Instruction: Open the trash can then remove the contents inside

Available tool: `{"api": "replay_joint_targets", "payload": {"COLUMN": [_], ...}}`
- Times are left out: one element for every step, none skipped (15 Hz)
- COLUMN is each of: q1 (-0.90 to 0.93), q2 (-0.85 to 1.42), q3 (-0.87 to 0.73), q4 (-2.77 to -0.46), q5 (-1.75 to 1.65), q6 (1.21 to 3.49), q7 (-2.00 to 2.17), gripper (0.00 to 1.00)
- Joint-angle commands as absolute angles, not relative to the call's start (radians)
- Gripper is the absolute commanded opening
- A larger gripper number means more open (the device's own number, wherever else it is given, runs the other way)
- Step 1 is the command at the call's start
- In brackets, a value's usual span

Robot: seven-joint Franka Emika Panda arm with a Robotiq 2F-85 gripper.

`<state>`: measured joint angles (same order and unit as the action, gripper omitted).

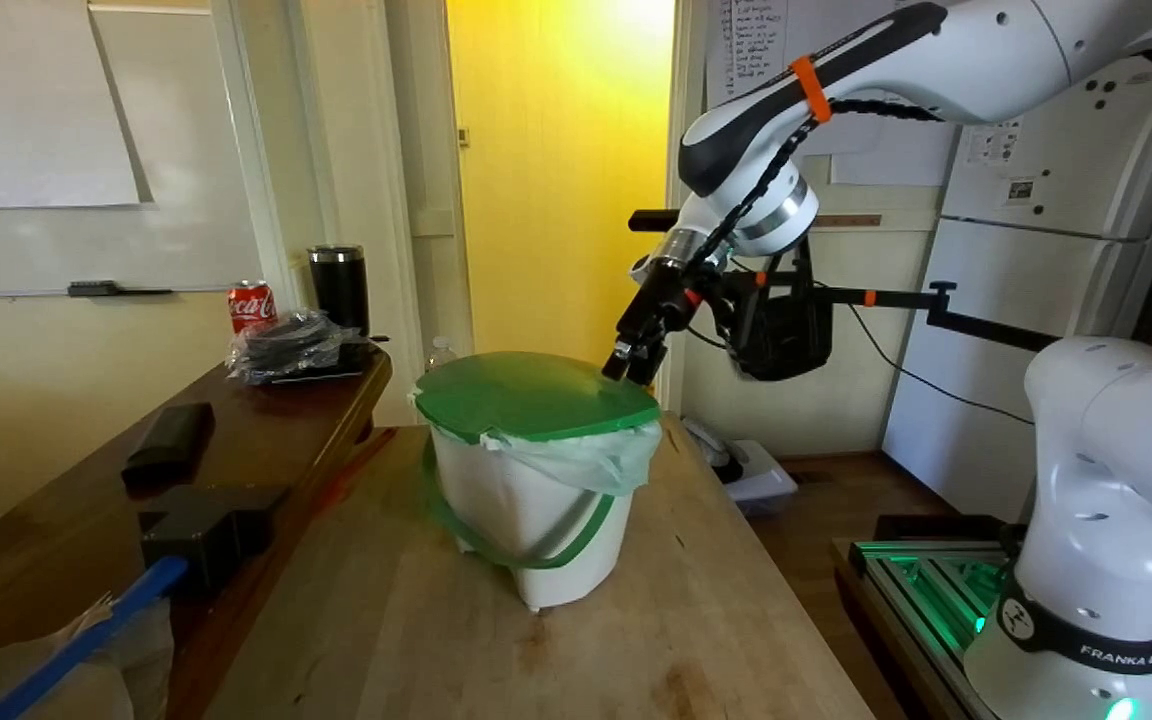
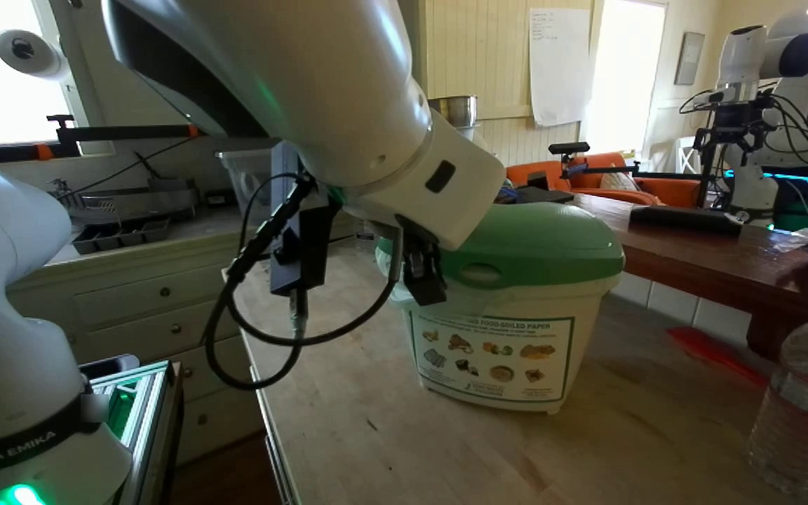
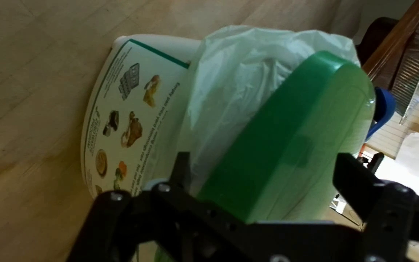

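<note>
bin lbl [image 2: 494,358] “FOOD-SOILED PAPER”, robot [image 1: 1086,590] “FRANKA EMIKA”, can [image 1: 253,306] “Coca”

In an exterior view, a red Coca-Cola can [image 1: 252,306] and a black tumbler [image 1: 338,288] stand upright near the far end of the dark brown tabletop [image 1: 261,425]. In front of them lies a crumpled clear bag [image 1: 291,347], which looks dark inside. The wall [image 1: 56,400] carries a whiteboard [image 1: 191,240], and a large paper sheet [image 1: 26,120] covers one part of it. There are also a yellow door [image 1: 556,220] and a white fridge [image 1: 1076,185]. In an exterior view, a clear bottle [image 2: 804,400] stands upright on the light wooden tabletop [image 2: 488,463]; farther away are a pale cabinet [image 2: 123,301] and an orange sofa [image 2: 677,193].
</note>
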<state>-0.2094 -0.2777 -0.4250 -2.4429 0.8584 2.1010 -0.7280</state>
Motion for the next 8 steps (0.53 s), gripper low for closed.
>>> {"api": "replay_joint_targets", "payload": {"q1": [-0.220, -0.221, -0.224, -0.227, -0.229, -0.231, -0.232, -0.233], "q2": [-0.283, -0.287, -0.294, -0.300, -0.307, -0.313, -0.318, -0.327], "q3": [-0.413, -0.412, -0.409, -0.406, -0.404, -0.401, -0.398, -0.396], "q4": [-2.440, -2.442, -2.445, -2.447, -2.449, -2.451, -2.451, -2.452], "q5": [0.923, 0.933, 0.933, 0.932, 0.931, 0.929, 0.930, 0.931], "q6": [2.089, 2.089, 2.089, 2.090, 2.092, 2.093, 2.096, 2.095], "q7": [-0.798, -0.817, -0.828, -0.834, -0.841, -0.847, -0.852, -0.859], "gripper": [1.00, 1.00, 1.00, 1.00, 1.00, 1.00, 1.00, 1.00]}}
